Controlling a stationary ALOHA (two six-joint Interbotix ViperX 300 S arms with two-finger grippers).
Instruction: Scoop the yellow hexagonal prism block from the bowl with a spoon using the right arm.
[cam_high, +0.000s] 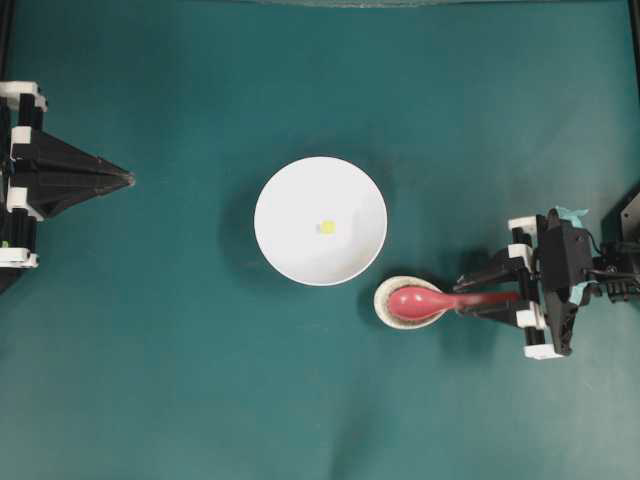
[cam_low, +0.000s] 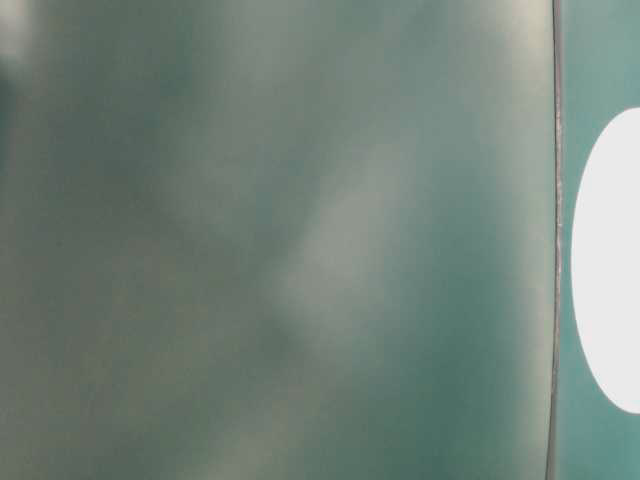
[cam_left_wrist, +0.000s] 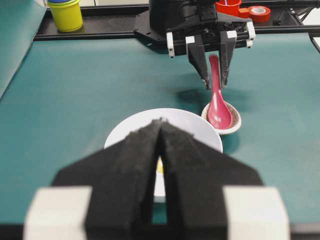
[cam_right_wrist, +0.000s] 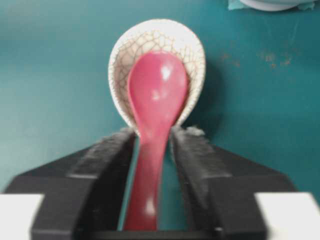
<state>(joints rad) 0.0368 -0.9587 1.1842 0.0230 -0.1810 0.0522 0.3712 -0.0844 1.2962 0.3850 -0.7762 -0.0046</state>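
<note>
- Spoon first: the glossy pink-red soup spoon (cam_right_wrist: 152, 115) lies with its oval scoop in the small speckled beige oval dish (cam_right_wrist: 150, 37), and its short straight handle pointing back at me.
- I am the right gripper (cam_right_wrist: 152, 145) on the black right arm (cam_high: 570, 270). My two black jaws stand apart, one on each side of the handle.
- From my own camera there seems to be a thin gap on the left side, and on the right I cannot tell if the pad touches. I am not holding the spoon tight yet, as far as I can see.
- The tiny bright yellow hexagonal prism block (cam_high: 327, 227) sits near the middle of the large round plain white bowl (cam_high: 290, 190). The bowl is just beside the little dish, on the green table (cam_high: 180, 380).
- The left gripper (cam_left_wrist: 161, 150) rests far off with its jaws pressed together, holding nothing.
- I think the spoon is hard, smooth and slippery. It could break if dropped, and it could twist in my pads.
- The best place to grab looks like the middle of the handle, squeezed firmly from both sides.
- The block looks very light. I guess it will slide away, so the scoop should push it against the bowl's wall.
</note>
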